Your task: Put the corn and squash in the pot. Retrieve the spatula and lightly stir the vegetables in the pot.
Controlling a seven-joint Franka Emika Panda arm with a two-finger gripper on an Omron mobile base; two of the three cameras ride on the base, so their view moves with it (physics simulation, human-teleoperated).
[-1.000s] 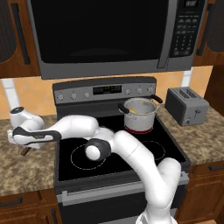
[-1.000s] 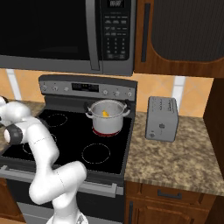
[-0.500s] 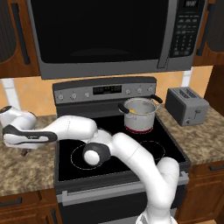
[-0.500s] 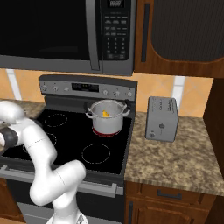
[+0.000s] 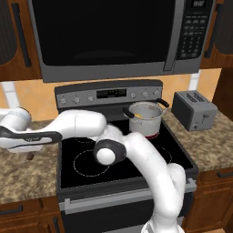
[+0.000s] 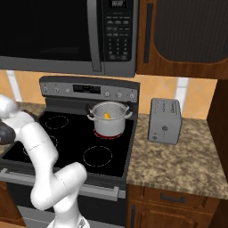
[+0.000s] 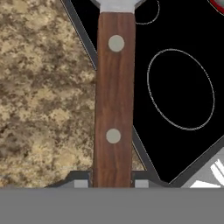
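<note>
My gripper point(image 7: 111, 183) is shut on the spatula point(image 7: 113, 87), its fingertips clamped on either side of the brown wooden handle with two rivets. The silver blade points away at the top of the hand view, over the stove edge. From the left base camera, my hand reaches out over the left counter, with a bit of the spatula point(image 5: 31, 156) showing under it. The steel pot point(image 5: 145, 119) point(image 6: 109, 119) stands on the stove's back right burner. A yellow vegetable point(image 6: 107, 116) lies inside it; I cannot tell corn from squash there.
A black glass stove top point(image 5: 86, 164) lies between the left granite counter point(image 7: 39, 87) and the pot. A grey toaster point(image 6: 164, 120) stands on the right counter. The microwave point(image 5: 109, 36) hangs low over the stove.
The jaws have closed from wide open onto the spatula handle. The hand has stayed over the left counter, shifting only slightly.
</note>
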